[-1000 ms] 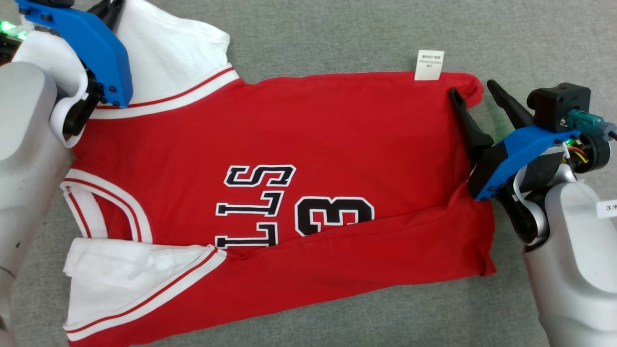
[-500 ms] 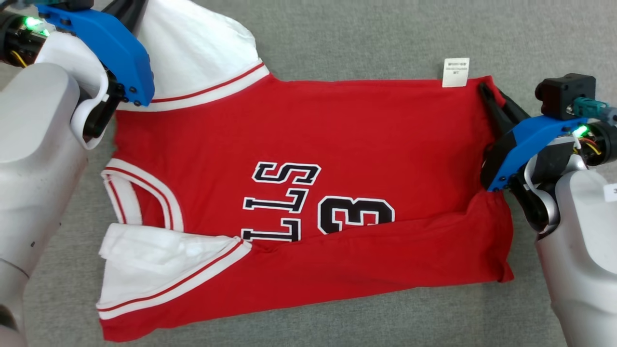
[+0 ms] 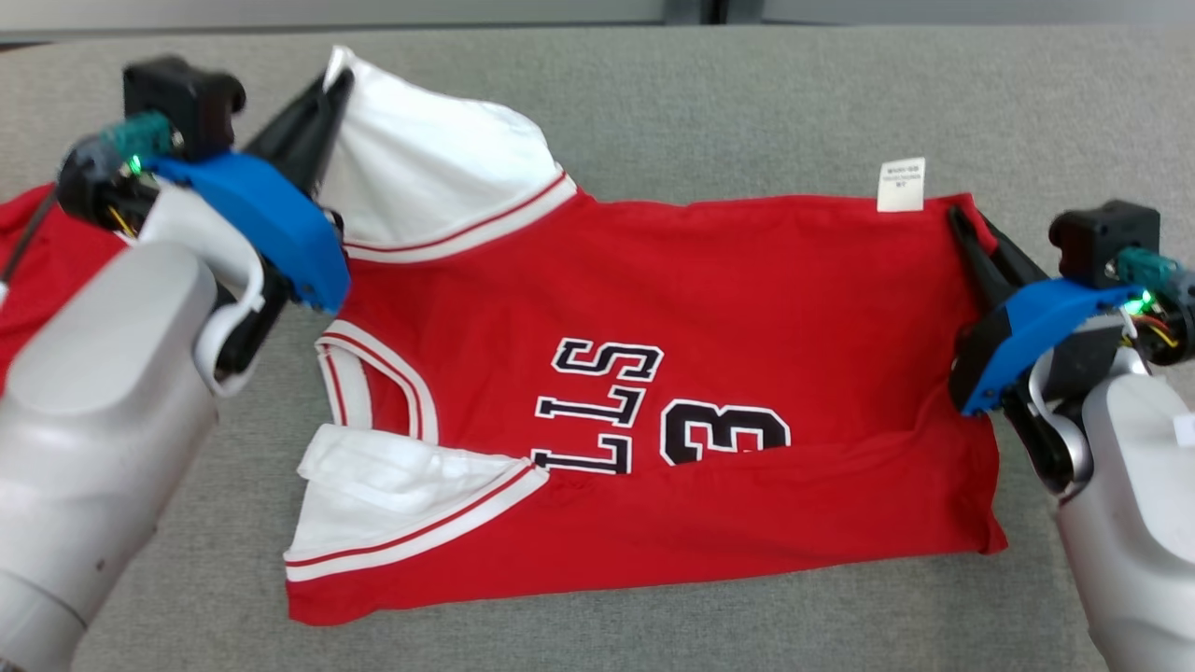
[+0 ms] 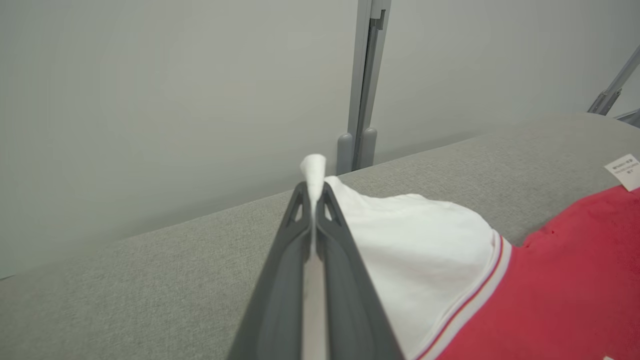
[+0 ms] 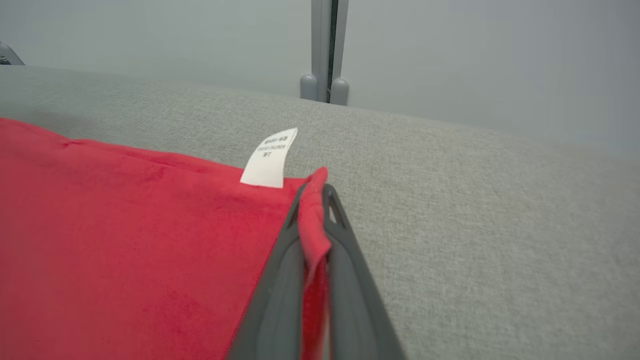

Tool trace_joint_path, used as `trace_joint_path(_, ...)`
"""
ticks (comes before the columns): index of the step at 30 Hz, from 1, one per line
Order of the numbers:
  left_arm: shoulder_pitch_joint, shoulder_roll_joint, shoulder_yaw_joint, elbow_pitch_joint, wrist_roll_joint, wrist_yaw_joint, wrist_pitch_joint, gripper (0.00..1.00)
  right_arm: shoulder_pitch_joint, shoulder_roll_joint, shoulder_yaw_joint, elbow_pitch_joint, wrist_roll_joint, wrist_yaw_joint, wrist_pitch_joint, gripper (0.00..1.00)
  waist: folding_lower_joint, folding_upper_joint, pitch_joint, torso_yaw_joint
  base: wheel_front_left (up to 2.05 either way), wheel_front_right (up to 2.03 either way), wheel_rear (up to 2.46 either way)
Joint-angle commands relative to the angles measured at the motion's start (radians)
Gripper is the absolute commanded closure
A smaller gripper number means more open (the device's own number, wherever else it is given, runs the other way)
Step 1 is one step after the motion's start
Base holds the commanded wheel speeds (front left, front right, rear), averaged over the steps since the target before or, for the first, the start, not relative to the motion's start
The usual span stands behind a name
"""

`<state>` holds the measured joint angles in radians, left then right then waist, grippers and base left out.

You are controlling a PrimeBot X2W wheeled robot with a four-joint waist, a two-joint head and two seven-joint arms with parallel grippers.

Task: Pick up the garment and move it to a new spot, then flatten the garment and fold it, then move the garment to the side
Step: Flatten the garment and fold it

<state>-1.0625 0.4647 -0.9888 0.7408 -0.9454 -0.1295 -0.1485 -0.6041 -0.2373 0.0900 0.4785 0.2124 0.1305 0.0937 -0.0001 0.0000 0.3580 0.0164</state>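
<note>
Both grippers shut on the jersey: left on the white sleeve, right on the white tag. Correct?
No. The right gripper pinches the red corner of the jersey beside the tag, per the right wrist view; left gripper on white sleeve stands.

We saw grey fabric surface (image 3: 709,103) under the jaws; past them a plain pale wall (image 4: 150,100) with a grey vertical post (image 4: 367,75).
</note>
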Motion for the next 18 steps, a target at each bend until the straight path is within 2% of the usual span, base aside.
trace_joint_path(1, 0.045, 0.007, -0.009, -0.027, -0.004, 0.001, -0.019, 1.0, 0.031, -0.017, 0.004, -0.001, -0.001, 0.001, -0.018, 1.0, 0.0001, 0.0, -0.019, 0.008, 0.0, 0.0, 0.0)
trace_joint_path(11, 0.233, 0.042, -0.045, -0.192, -0.009, 0.058, -0.056, 1.0, 0.129, -0.046, 0.025, -0.004, 0.007, 0.001, -0.065, 1.0, 0.0001, 0.0, -0.077, 0.029, 0.0, 0.0, 0.0)
trace_joint_path(18, 0.368, 0.093, -0.035, -0.327, -0.033, 0.137, -0.074, 1.0, 0.172, -0.057, 0.037, 0.009, -0.008, 0.001, -0.119, 1.0, 0.0001, 0.0, -0.11, 0.032, 0.0, 0.0, 0.0)
